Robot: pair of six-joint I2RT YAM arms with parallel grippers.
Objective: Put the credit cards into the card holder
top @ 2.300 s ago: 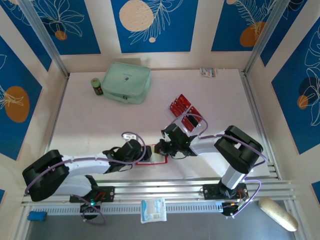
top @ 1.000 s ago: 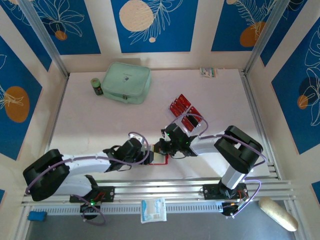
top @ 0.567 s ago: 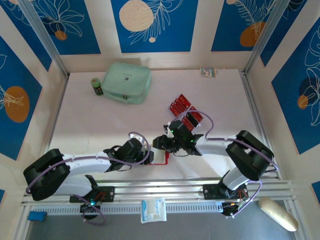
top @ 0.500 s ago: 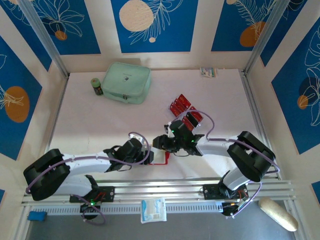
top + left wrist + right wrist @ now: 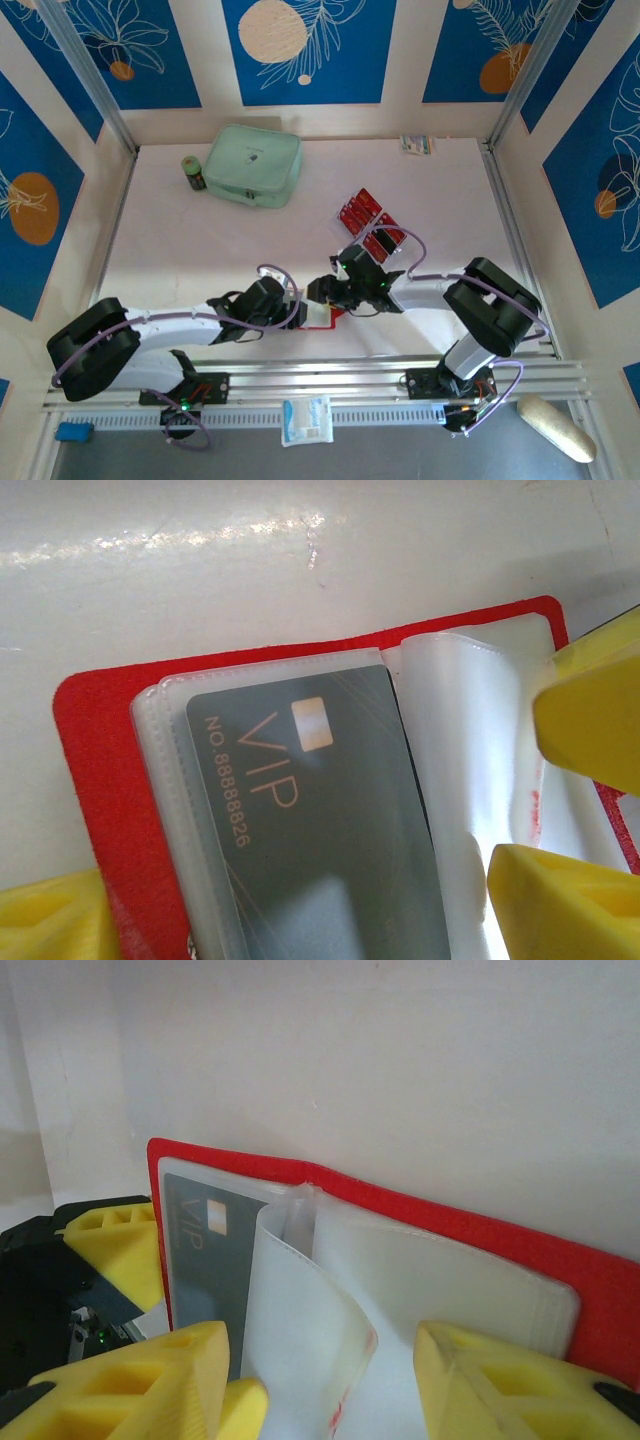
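- white counter (image 5: 200, 240) in a booth of blue leaf-print wall panels (image 5: 300, 50), where two robot arms meet low over a small square red leather-like card holder (image 5: 320, 318) lying open near the front edge.
- left pincer (image 5: 300, 910) is released and spread wide, its yellow fingers straddling the holder's left half; whether they press on it cannot be told.
- right pincer (image 5: 320, 1390) is also released, with a loose clear plastic sleeve leaf (image 5: 300, 1310) curling up between its fingers, unclamped.
- one grey-faced card marked "vip" (image 5: 320, 830) sits inside a clear sleeve on the holder's left half.
- other small red credit cards with dark bands (image 5: 370, 222) lie clustered on the counter beyond the right arm, apart from the holder.
- mint-green zip case (image 5: 256, 165) sits at the far left, not in play.
- step in hand, by the look of it: one card is seated and the right pincer is free.
- next move likely calls for the right arm to lift clear without dragging the sleeve leaf, then pinch a single thin card off the flat counter while the left steadies the open holder.
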